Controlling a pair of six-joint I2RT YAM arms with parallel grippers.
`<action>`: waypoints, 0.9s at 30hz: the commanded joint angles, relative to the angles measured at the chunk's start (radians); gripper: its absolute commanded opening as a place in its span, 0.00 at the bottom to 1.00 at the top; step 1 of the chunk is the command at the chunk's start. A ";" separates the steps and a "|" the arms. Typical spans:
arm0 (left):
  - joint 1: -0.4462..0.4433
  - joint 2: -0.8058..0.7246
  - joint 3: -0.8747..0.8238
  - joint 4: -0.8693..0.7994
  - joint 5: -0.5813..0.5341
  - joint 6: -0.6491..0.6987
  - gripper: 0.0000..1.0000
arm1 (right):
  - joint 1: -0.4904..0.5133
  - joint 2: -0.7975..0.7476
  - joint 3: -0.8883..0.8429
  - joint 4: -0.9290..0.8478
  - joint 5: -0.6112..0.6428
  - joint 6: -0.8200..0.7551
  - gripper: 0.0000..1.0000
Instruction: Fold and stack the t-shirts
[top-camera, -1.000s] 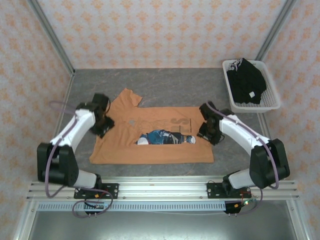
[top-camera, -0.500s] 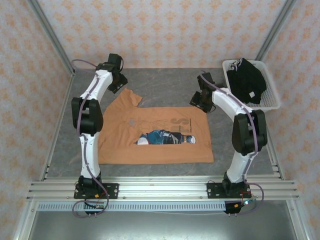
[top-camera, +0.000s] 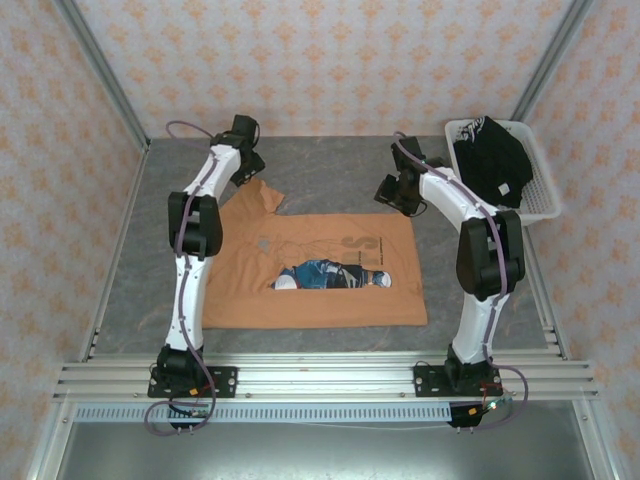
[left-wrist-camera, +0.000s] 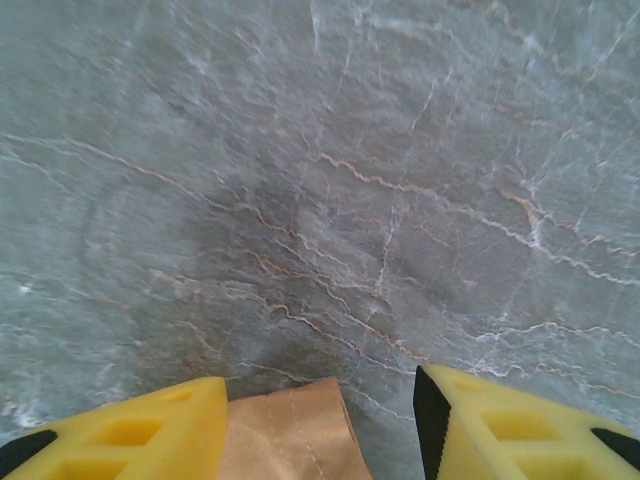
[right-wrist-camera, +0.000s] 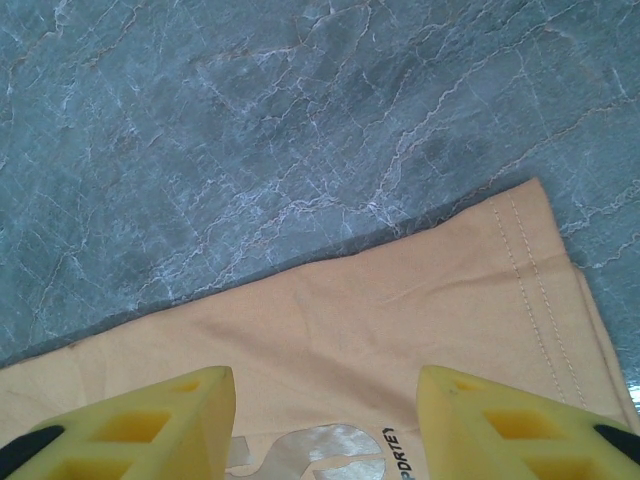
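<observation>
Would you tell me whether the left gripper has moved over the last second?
Yes. The left gripper went from the shirt's left edge toward the back wall.

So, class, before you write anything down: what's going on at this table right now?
Two robot arms are working on an orange t-shirt that lies flat on the grey table. The left end effector hangs open over the tip of the shirt's sleeve. The right end effector hangs open over the shirt's far right corner. Neither grips any cloth. Black garments lie bunched in the white basket at the far right, not yet folded.
</observation>
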 joint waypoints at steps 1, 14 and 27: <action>-0.010 0.027 0.044 -0.052 -0.065 0.021 0.52 | -0.009 -0.020 -0.014 -0.018 0.002 -0.015 0.51; -0.041 0.066 0.075 -0.213 -0.104 0.088 0.20 | -0.035 0.015 0.024 -0.049 0.134 0.012 0.51; -0.053 -0.092 0.035 -0.196 -0.129 0.077 0.00 | -0.074 0.194 0.112 -0.052 0.226 0.020 0.50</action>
